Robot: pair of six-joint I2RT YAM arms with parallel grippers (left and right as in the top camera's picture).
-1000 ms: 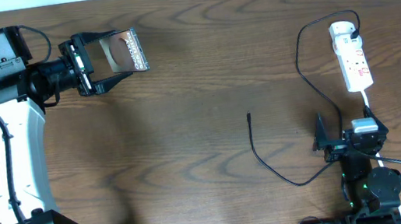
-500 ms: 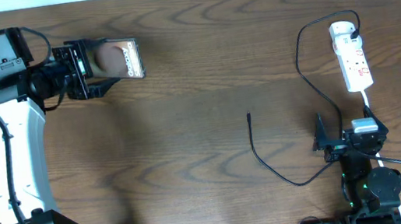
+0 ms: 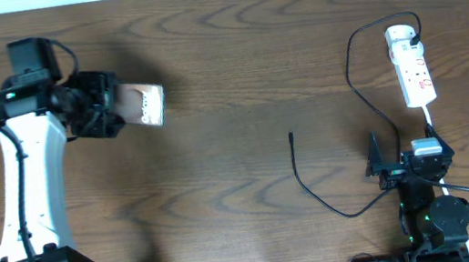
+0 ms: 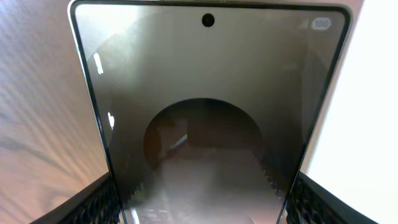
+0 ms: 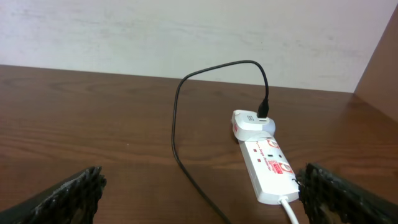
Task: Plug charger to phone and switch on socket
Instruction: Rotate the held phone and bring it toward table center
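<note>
At the desk's (image 3: 223,50) far left, the left pincer (image 3: 126,109) grips the phone (image 3: 148,104), apparently held clear of the wood. Its wrist view alone shows glossy dark glass, a punch-hole lens and ridged black fingers (image 4: 87,202). Overhead, the charger (image 3: 293,146) lies curled, thin and black, near the white socket (image 3: 411,65); the right pincer (image 5: 202,180) gapes empty.

Seen from my remote station, the phone (image 4: 208,124) fills the left wrist camera, its lower end cut off by the frame. Of the left hand (image 4: 202,205), only finger pads (image 4: 87,202) show in the bottom corners. In the right wrist view, the charger (image 5: 180,143) and the white cord (image 5: 288,210) of the socket (image 5: 267,165) run off the lower edge. From overhead, the switch positions and the phone's lettering are too small for me to read.
</note>
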